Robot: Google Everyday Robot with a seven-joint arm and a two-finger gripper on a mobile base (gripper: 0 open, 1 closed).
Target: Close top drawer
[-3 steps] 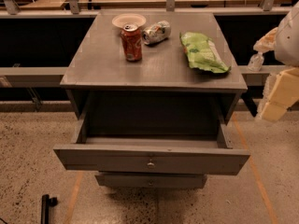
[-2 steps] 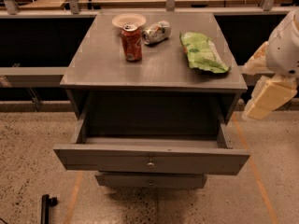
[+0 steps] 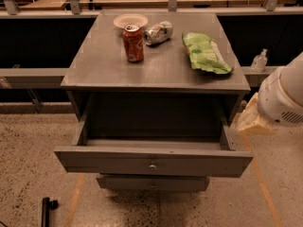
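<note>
We see the top drawer (image 3: 151,161) pulled far out of the cabinet (image 3: 161,72), with nothing we can spot inside, and the gripper (image 3: 252,120) hangs near its right end, we think to get in front and push it, though we can't see how its grip is set.

top drawer (image 3: 152,161) out front, under cabinet top (image 3: 156,70); gripper (image 3: 251,119) just R of drawer.

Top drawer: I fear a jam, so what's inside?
The wide grey wooden top drawer shows only bare floor; its back is hidden under the cabinet top. The hand hangs to its right.
</note>
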